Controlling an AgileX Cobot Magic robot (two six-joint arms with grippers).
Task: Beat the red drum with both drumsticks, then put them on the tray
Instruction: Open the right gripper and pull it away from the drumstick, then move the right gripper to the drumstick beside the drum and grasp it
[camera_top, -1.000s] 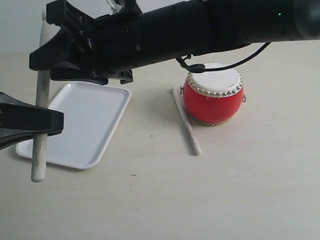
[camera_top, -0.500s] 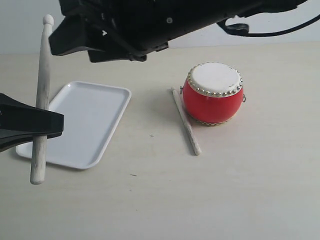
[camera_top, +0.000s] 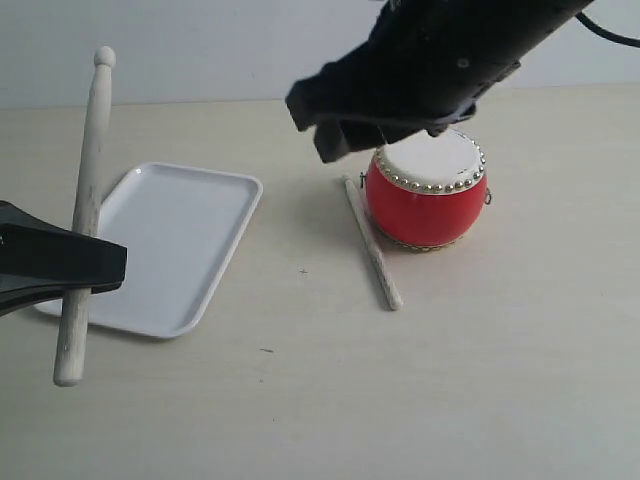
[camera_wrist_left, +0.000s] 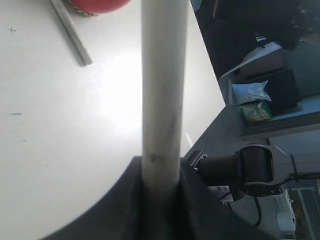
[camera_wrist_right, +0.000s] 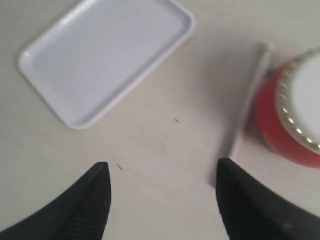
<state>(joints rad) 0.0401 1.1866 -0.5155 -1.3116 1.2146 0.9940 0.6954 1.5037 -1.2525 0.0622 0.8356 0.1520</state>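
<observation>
The red drum (camera_top: 427, 196) with its white head stands on the table right of centre. One drumstick (camera_top: 373, 246) lies flat just left of it, also seen as drumstick (camera_wrist_right: 248, 108) beside the drum (camera_wrist_right: 292, 117). My left gripper (camera_top: 75, 258) is shut on the other drumstick (camera_top: 84, 212), held nearly upright over the tray's left end; it fills the left wrist view as drumstick (camera_wrist_left: 163, 85). My right gripper (camera_wrist_right: 162, 170) is open and empty, high above the table between tray (camera_wrist_right: 107, 55) and drum. The white tray (camera_top: 190, 240) lies at the left.
The right arm (camera_top: 440, 60) stretches across the upper part of the exterior view, covering the drum's back rim. The table's edge and floor clutter (camera_wrist_left: 260, 100) show in the left wrist view.
The right arm has swung from over the tray to the right, now above the drum. The held drumstick has tilted slightly and sunk a little. The lying stick and drum are unmoved.
</observation>
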